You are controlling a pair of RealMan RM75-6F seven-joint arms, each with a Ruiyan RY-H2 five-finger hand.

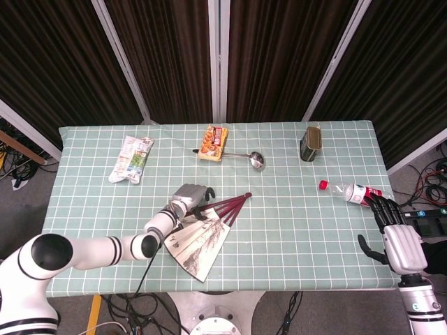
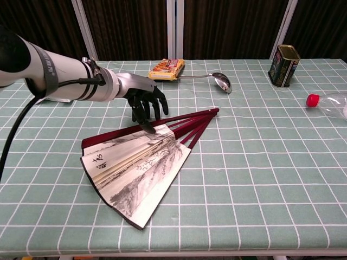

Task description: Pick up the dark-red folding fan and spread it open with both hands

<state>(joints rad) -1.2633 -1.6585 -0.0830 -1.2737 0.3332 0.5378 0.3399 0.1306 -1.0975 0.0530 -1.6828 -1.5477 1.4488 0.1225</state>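
The dark-red folding fan (image 1: 199, 237) (image 2: 135, 168) lies partly spread on the checked tablecloth, its painted paper leaf toward the front edge and its red ribs meeting at the pivot (image 2: 215, 111). My left hand (image 1: 192, 196) (image 2: 143, 103) hangs over the fan's upper red rib, fingers apart and pointing down, with fingertips (image 2: 148, 127) touching the rib. It holds nothing. My right hand (image 1: 399, 238) stays at the table's right edge, fingers stretched out and empty, far from the fan; the chest view does not show it.
A plastic bottle (image 1: 353, 192) (image 2: 328, 103) lies near the right hand. Along the back are a snack packet (image 1: 131, 158), an orange box (image 1: 213, 142) (image 2: 167, 69), a metal spoon (image 1: 251, 158) (image 2: 219, 80) and a dark tin (image 1: 311, 144) (image 2: 284, 58).
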